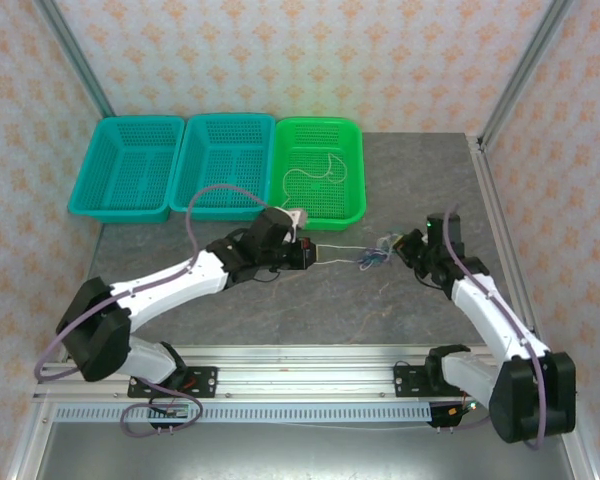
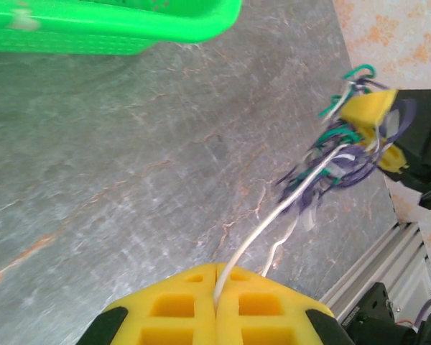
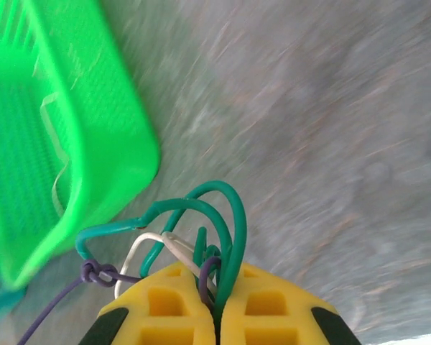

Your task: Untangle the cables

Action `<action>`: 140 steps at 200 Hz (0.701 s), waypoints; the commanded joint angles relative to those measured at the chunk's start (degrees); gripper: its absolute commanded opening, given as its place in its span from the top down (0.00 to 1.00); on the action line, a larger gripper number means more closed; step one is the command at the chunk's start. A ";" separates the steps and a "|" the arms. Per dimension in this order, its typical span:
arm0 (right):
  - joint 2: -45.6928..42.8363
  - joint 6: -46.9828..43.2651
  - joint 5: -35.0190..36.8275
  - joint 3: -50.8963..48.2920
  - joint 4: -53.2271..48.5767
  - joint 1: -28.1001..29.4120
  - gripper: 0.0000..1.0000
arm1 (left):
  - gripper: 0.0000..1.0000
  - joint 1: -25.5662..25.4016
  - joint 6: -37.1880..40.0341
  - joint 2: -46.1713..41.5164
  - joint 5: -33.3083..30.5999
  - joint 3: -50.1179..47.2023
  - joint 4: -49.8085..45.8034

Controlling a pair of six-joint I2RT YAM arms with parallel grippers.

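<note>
**Both pincers clamped on the cables, one wire stretched between them**

The left arm reaches forward and to the right across the grey tabletop [image 1: 280, 310], forearm low, its wrist ending just in front of the green basket [image 1: 358, 175]. The left pincer [image 2: 217, 274] points toward the right arm. Its yellow pads are pressed together on the whitish wire [image 2: 273, 215], which runs out from the seam between them.

The right arm bends at the elbow and leans in toward the left. The right pincer [image 3: 217, 279] is closed as well, gripping the tangle of cables [image 1: 375, 258]. Teal-green loops [image 3: 226, 208], a white strand and a knotted purple strand [image 3: 93, 273] all spring from between its pads.

In the top view the whitish wire spans the gap between the two pincers, above the tabletop, and the tangle bunches just beside the right pincer.

A loose pale cable [image 1: 318, 176] lies curled inside the green basket. Two teal baskets [image 1: 123, 167] stand to that basket's left, touching side by side.
</note>
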 commanded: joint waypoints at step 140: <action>8.53 1.02 -8.50 -6.39 6.85 -7.11 1.00 | 1.00 11.69 -3.95 -14.56 2.77 -10.83 -2.94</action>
